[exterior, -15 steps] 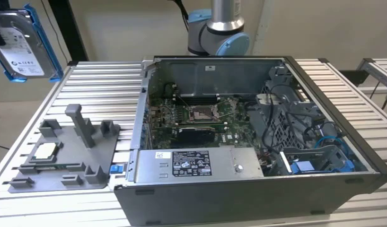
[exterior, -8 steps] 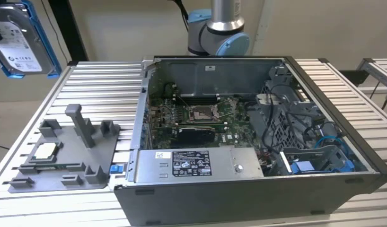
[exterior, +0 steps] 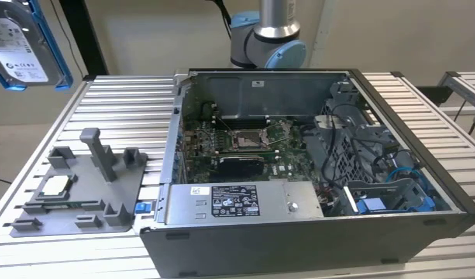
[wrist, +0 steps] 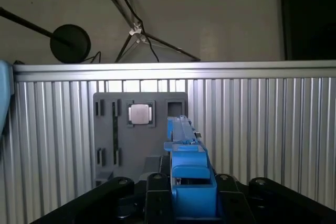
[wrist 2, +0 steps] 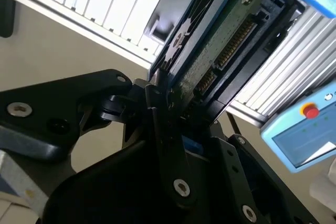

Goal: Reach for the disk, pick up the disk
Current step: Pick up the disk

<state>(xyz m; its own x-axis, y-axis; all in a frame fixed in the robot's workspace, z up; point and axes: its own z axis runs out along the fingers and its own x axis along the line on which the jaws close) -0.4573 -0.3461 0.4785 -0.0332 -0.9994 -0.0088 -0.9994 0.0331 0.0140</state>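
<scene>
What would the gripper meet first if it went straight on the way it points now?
Probably the grey fixture beside the silver chip; the disk in the gripper would touch first. Depth is unclear.

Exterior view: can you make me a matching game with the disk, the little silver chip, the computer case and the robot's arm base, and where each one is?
Things:
1. the disk
2. silver chip
3. computer case
4. arm base

Places:
A. on the grey tray
B. behind the case
C. held in the air by the end effector
D. on the table, open on top

Pairs: 1-C, 2-A, 3-D, 4-B
</scene>
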